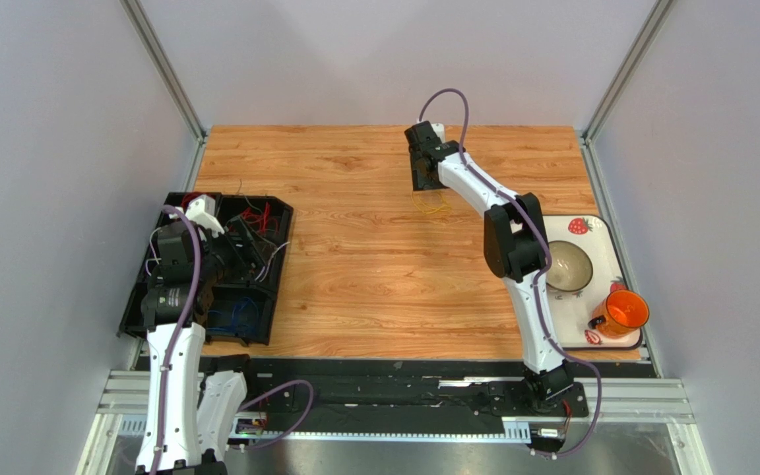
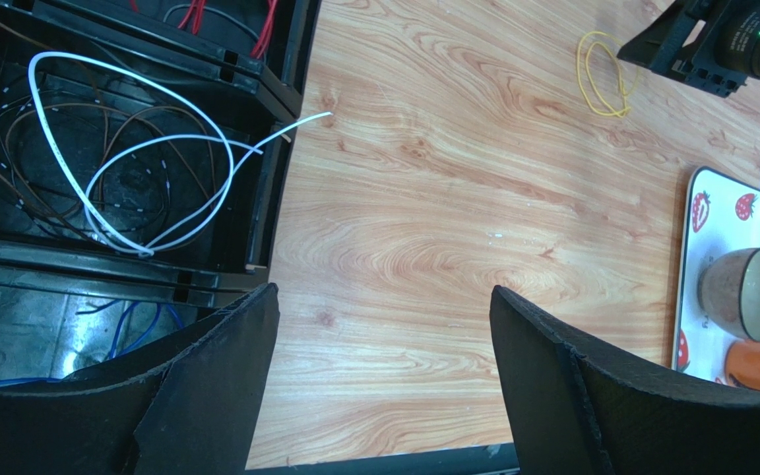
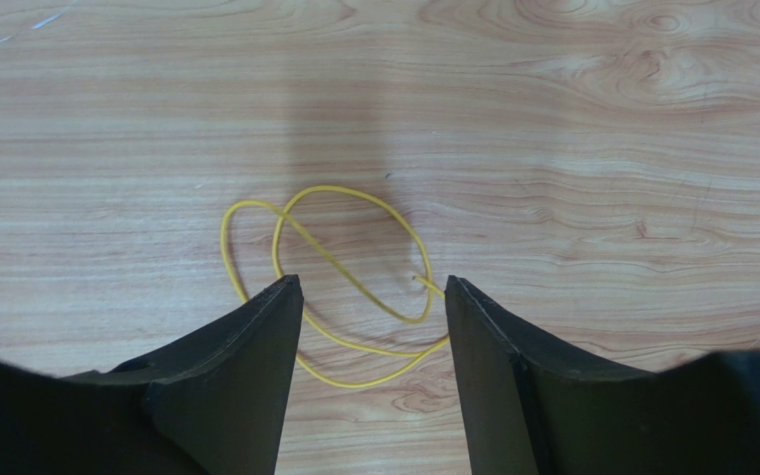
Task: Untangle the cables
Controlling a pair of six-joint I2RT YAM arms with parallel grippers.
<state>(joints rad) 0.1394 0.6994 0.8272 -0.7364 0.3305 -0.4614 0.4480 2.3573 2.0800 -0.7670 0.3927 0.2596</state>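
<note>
The cables lie in two places. A thin yellow cable [image 3: 339,188] lies coiled in loose loops on the wooden table, far middle [image 1: 434,206]. My right gripper [image 3: 372,282] hovers over it, open, with its fingers either side of the loops and nothing gripped. The other cables sit in a black compartment tray [image 1: 131,317] at the left: a white one [image 2: 300,123] with its end poking out onto the table, brown ones [image 2: 106,119], red ones [image 2: 196,15] and blue ones [image 2: 121,332]. My left gripper [image 2: 385,289] is open and empty above the tray, near its right edge.
A white strawberry-print tray [image 1: 602,233] at the right holds a bowl [image 1: 564,265] and an orange cup [image 1: 627,312]. Grey walls with metal posts close in the table on three sides. A black rail runs along the near edge.
</note>
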